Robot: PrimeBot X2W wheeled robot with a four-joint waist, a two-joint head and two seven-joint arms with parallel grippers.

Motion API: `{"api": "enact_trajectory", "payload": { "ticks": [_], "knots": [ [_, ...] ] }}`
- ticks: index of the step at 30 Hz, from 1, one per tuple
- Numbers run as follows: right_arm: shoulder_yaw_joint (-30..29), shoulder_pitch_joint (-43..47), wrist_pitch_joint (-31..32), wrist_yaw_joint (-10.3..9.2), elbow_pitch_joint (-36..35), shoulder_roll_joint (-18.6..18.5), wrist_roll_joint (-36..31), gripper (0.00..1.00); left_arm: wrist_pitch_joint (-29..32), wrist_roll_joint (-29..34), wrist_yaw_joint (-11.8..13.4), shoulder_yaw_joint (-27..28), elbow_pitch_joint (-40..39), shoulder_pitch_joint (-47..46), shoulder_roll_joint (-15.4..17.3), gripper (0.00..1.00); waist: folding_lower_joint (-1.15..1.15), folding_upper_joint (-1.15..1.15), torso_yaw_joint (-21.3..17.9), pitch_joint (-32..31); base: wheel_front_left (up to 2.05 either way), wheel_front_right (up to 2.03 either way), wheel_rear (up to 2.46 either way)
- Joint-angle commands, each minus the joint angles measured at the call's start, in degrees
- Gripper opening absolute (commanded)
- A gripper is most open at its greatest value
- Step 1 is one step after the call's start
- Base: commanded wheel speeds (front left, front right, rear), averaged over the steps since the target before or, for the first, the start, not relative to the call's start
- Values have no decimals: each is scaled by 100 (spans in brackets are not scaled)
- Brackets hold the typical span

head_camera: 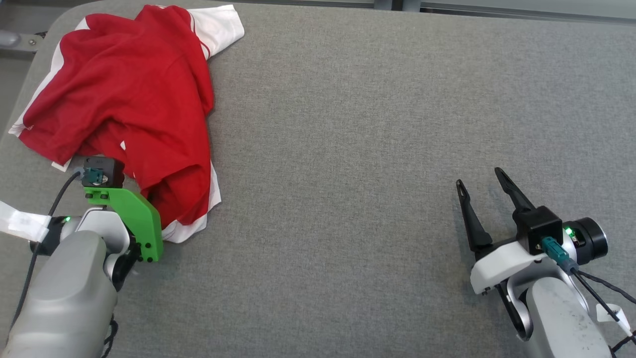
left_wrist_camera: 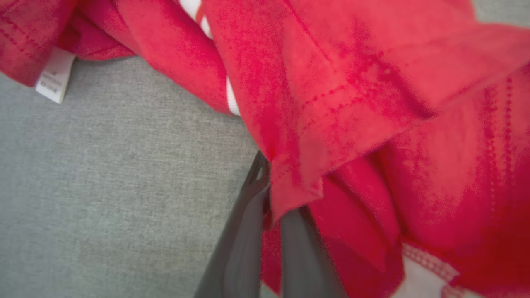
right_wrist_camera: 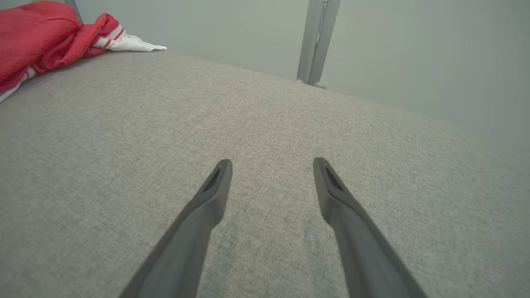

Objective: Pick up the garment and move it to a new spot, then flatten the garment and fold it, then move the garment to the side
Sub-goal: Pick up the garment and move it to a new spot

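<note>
The left gripper (left_wrist_camera: 271,194) is pinching a red hem of the garment (head_camera: 124,99), which is lying bunched at the far left corner of the table (head_camera: 372,124); the pickup is apparently getting under way. The right gripper (head_camera: 479,176) is hovering spread, well apart, and the next move is calling for a lift and carry toward the bare middle

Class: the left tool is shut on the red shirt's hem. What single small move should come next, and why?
Probably raise the left tool a little. It pinches a hem of the crumpled shirt, which lies bunched at the table's far left corner; lifting would free the cloth for carrying to a new spot. The right tool stands open, apart.
</note>
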Motion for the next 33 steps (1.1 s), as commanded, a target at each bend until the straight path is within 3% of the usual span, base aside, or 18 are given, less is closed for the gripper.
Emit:
{"api": "enact_trajectory", "payload": {
  "ticks": [1,12,19,28,33],
  "knots": [
    [-29,90,-20,-8,16,9,-24,100,-23,129,11,-75,100,-43,143,0,0,0,34,-53,0,0,0],
    [-11,356,-20,-8,139,160,108,100,-633,260,630,38,-117,-286,362,0,0,0,159,-555,0,0,0],
    [35,486,-20,-8,169,233,223,100,-888,199,937,273,-909,-538,596,0,0,0,49,-927,0,0,0],
    [47,634,-20,-8,156,292,410,100,-467,419,1173,69,-2275,-810,709,0,0,0,-572,-1272,0,0,0],
    [-1,734,-20,-7,131,307,586,100,-107,537,1260,-158,-3218,-937,592,0,0,0,-1199,-1353,0,0,0]
  ]
}}
